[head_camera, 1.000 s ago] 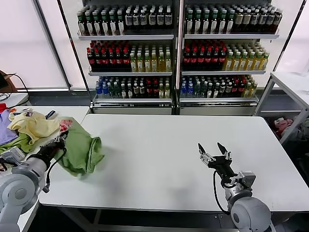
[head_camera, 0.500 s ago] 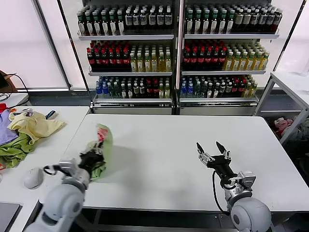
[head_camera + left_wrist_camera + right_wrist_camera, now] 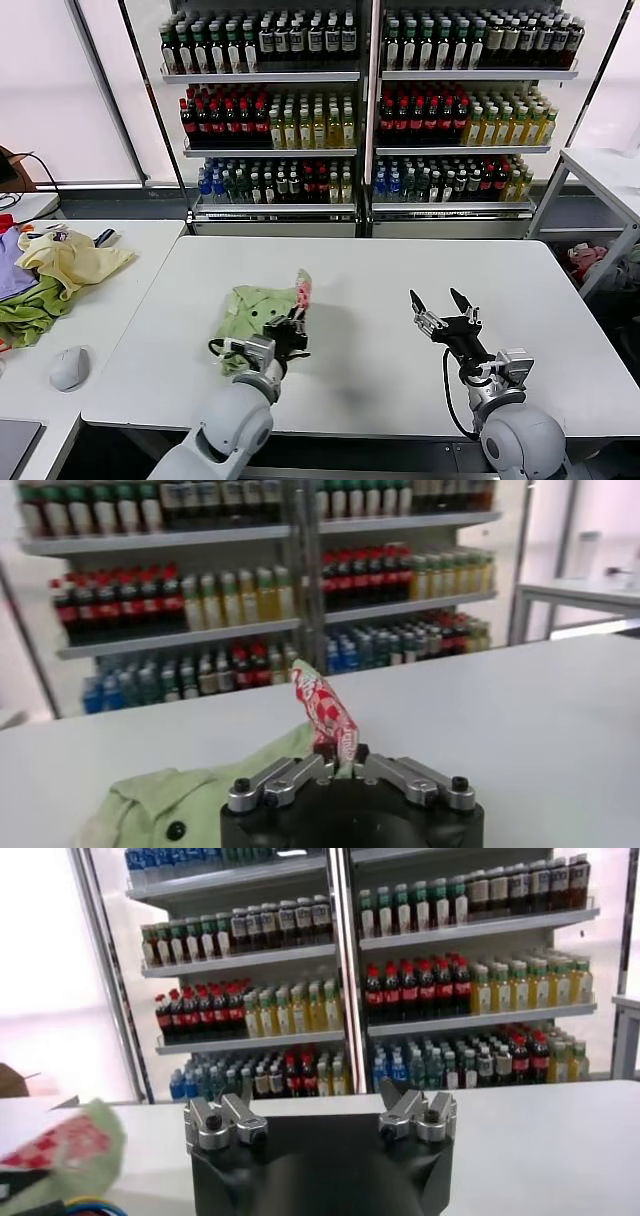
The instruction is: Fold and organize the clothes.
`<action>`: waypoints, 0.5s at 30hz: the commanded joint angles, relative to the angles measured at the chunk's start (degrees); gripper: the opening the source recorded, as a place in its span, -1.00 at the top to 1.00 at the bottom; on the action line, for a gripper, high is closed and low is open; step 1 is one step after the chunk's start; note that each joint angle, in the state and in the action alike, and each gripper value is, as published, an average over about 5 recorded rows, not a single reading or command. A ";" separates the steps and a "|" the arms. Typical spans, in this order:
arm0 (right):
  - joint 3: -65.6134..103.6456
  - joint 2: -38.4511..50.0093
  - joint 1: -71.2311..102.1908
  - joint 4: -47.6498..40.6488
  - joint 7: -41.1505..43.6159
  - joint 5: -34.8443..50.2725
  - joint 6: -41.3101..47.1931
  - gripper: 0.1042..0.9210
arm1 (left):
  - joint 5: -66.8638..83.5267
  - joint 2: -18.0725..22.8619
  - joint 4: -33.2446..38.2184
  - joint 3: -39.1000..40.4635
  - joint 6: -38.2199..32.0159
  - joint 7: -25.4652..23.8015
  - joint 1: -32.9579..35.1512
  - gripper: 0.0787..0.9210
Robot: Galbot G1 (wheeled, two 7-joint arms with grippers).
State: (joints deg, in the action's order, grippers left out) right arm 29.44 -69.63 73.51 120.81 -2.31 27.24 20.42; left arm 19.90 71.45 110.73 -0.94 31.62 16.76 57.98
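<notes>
The light green shirt (image 3: 250, 308) lies bunched on the white table (image 3: 380, 270), left of the middle, its red-and-white printed part (image 3: 302, 289) sticking up. My left gripper (image 3: 290, 326) is shut on that raised fold; in the left wrist view the shirt (image 3: 170, 800) with a button lies beside the gripper (image 3: 340, 762) and the print (image 3: 325, 708) stands between the fingers. My right gripper (image 3: 445, 308) is open and empty above the table, right of the shirt. In the right wrist view (image 3: 320, 1118) its jaws stand wide apart and the shirt's print (image 3: 60, 1148) shows at the edge.
A side table (image 3: 110, 300) on the left holds a pale yellow garment (image 3: 70, 260), a darker green cloth (image 3: 25, 312) and a white mouse (image 3: 68, 367). Shelves of bottles (image 3: 360, 100) stand behind. A white rack (image 3: 600, 190) is at the far right.
My left gripper has carried the green shirt from the side table's edge rightward onto the white table, towards its middle. The right gripper has barely moved.
</notes>
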 commanded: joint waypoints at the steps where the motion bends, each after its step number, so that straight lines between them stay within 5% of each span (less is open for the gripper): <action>1: -0.26 0.89 -0.66 -0.06 -0.13 0.56 0.18 -0.76 | 0.15 5.90 -0.80 5.98 -6.14 1.32 -1.32 0.62; 9: -8.19 -1.08 -4.60 -3.18 -2.52 -0.85 0.41 -0.76 | 4.54 4.06 8.77 -2.40 -12.18 1.39 7.56 0.09; 15: -18.83 -5.75 -12.01 -13.99 -8.09 -6.69 2.45 -0.76 | -0.99 0.12 13.22 -13.39 -16.69 2.07 17.77 -0.34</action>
State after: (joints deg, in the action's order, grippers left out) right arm 23.43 -70.91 69.61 117.71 -4.71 26.02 20.91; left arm 21.82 74.08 115.97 -1.96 22.67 17.81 62.82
